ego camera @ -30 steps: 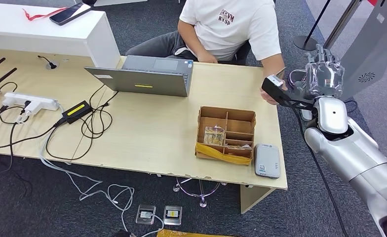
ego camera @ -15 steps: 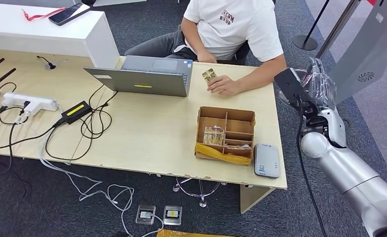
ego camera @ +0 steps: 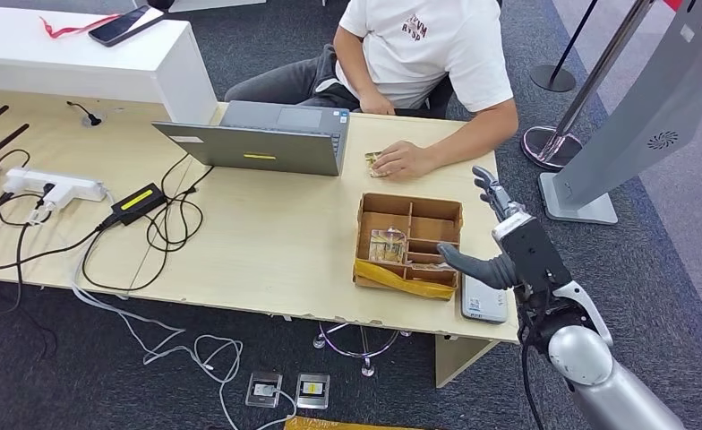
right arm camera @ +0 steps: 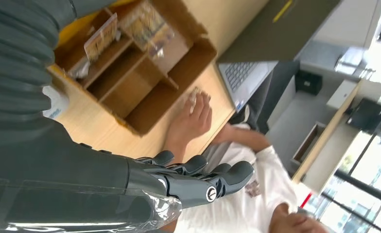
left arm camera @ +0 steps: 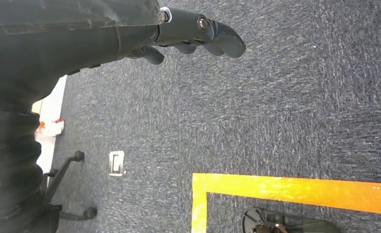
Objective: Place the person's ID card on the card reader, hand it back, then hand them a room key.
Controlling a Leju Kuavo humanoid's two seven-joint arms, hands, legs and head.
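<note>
Over the table's right end, the right hand [ego camera: 500,246] is hovering empty with its fingers apart, just above the wooden box [ego camera: 409,244] and the card reader [ego camera: 483,292], probably lining up to pick a room key from the box. Behind the box, the person's hand [ego camera: 403,159] is resting on the ID card [ego camera: 372,159] near the laptop [ego camera: 267,137], so the card is apparently handed back. Beside the body, the left hand [left arm camera: 191,36] is hanging over carpet, fingers open, holding nothing.
</note>
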